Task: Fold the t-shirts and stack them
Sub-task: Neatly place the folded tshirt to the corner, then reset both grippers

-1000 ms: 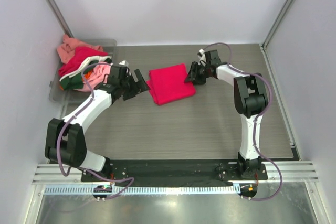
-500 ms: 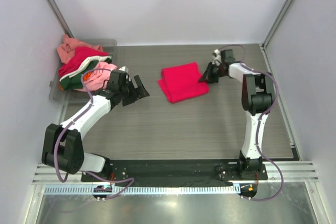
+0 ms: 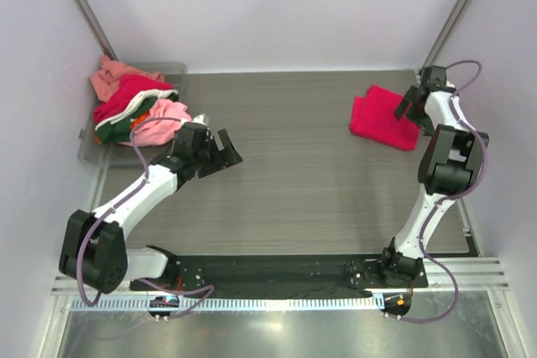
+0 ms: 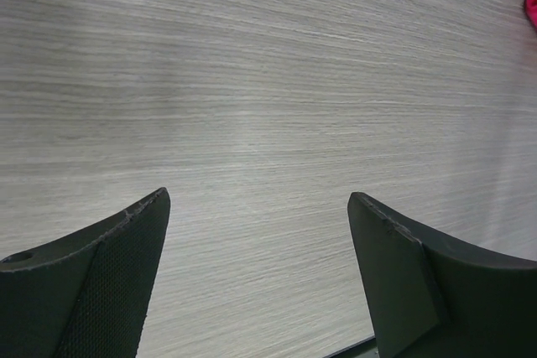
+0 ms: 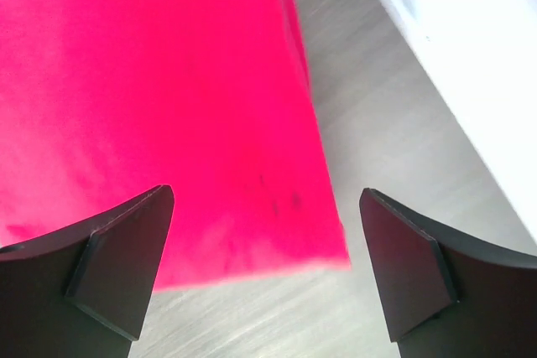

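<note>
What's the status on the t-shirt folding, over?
Both open, empty: left pincer over table, right pincer above folded crimson t-shirt, far right. Bin far left holds other t-shirts, heaped. No obstruction seen.

Lab-type robot test cell. Grey wood-grain worktop (image 3: 294,199) under my left gripper (image 3: 223,155). Plain white wall panels (image 3: 277,6) beyond and beside it. Aluminium frame posts (image 3: 455,10) at far corners. Metal mounting rail (image 3: 470,274) along the worktop's near edge, by my bases.
</note>
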Robot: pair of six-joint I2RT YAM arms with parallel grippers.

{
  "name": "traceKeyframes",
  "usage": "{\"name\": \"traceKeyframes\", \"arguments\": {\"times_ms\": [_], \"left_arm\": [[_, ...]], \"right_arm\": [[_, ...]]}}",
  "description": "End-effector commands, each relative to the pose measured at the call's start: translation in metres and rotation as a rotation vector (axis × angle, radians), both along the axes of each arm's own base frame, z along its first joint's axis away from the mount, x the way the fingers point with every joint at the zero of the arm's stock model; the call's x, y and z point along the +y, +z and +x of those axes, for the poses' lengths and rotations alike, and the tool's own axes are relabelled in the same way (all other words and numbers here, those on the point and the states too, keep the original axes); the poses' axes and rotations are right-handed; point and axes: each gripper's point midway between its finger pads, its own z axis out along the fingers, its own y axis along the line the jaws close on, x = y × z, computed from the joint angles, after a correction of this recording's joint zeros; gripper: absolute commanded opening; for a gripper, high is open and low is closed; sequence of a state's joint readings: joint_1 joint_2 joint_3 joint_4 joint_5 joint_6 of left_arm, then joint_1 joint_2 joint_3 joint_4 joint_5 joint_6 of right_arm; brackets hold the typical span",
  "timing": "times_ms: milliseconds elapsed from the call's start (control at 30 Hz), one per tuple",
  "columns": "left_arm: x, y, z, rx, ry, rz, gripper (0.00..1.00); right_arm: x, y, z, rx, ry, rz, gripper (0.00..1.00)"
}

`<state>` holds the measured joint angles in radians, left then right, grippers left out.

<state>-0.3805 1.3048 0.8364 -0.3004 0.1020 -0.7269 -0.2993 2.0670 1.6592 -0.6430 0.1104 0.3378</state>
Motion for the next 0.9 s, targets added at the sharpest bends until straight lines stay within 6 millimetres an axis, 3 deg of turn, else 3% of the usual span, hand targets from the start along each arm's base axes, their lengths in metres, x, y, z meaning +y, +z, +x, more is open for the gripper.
{"name": "traceKeyframes", "arguments": {"times_ms": [0,67,100,133,167,200,233,267,300,333,367,467,533,567,600,667,700,767,800,833,867], "left_arm": [[0.008,0.023,0.004,-0.105,0.046,-0.005,0.88],[0.016,0.023,0.0,-0.13,0.06,0.017,0.9],[0.024,0.031,0.001,-0.172,0.09,0.031,0.93],[0.027,0.034,-0.001,-0.193,0.096,0.039,0.94],[0.031,0.032,-0.002,-0.209,0.106,0.045,0.95],[0.035,0.034,-0.003,-0.227,0.122,0.055,0.98],[0.038,0.045,-0.003,-0.275,0.131,0.046,1.0],[0.042,0.038,-0.006,-0.275,0.14,0.057,0.99],[0.046,0.04,-0.007,-0.295,0.154,0.064,1.0],[0.05,0.045,-0.008,-0.326,0.17,0.06,1.0],[0.054,0.038,-0.012,-0.328,0.181,0.07,1.0],[0.059,0.041,-0.017,-0.383,0.19,0.059,0.99],[0.059,0.036,-0.022,-0.388,0.173,0.063,0.99],[0.06,0.036,-0.025,-0.394,0.166,0.064,1.0],[0.059,0.036,-0.026,-0.4,0.158,0.066,1.0],[0.058,0.028,-0.031,-0.389,0.144,0.062,1.0],[0.058,0.028,-0.032,-0.396,0.134,0.066,1.0],[0.058,0.019,-0.038,-0.389,0.112,0.079,1.0],[0.06,0.017,-0.039,-0.394,0.11,0.086,1.0],[0.062,0.01,-0.042,-0.391,0.104,0.099,1.0],[0.064,0.006,-0.044,-0.39,0.111,0.106,1.0]], "right_arm": [[0.007,0.11,-0.014,-0.148,-0.107,-0.332,1.0],[0.023,0.136,-0.016,-0.223,-0.084,-0.376,1.0],[0.044,0.131,-0.019,-0.231,-0.034,-0.373,1.0],[0.055,0.159,-0.021,-0.33,-0.022,-0.366,1.0],[0.069,0.164,-0.022,-0.365,0.015,-0.352,1.0],[0.099,0.15,-0.028,-0.37,0.106,-0.308,1.0],[0.115,0.176,-0.03,-0.476,0.132,-0.289,1.0],[0.128,0.178,-0.034,-0.507,0.165,-0.268,1.0],[0.147,0.163,-0.041,-0.508,0.232,-0.218,1.0],[0.17,0.178,-0.046,-0.579,0.281,-0.19,1.0],[0.183,0.164,-0.056,-0.568,0.321,-0.169,1.0],[0.228,0.167,-0.079,-0.61,0.414,-0.205,1.0],[0.234,0.153,-0.093,-0.586,0.417,-0.267,1.0],[0.255,0.151,-0.102,-0.597,0.469,-0.253,1.0],[0.259,0.136,-0.11,-0.576,0.485,-0.253,1.0],[0.28,0.128,-0.118,-0.613,0.529,-0.192,1.0],[0.281,0.108,-0.129,-0.593,0.546,-0.173,1.0],[0.29,0.096,-0.134,-0.641,0.55,-0.09,1.0],[0.282,0.066,-0.147,-0.612,0.552,-0.09,1.0],[0.282,0.064,-0.147,-0.651,0.529,-0.07,1.0],[0.276,0.047,-0.154,-0.629,0.496,-0.06,1.0]]}}
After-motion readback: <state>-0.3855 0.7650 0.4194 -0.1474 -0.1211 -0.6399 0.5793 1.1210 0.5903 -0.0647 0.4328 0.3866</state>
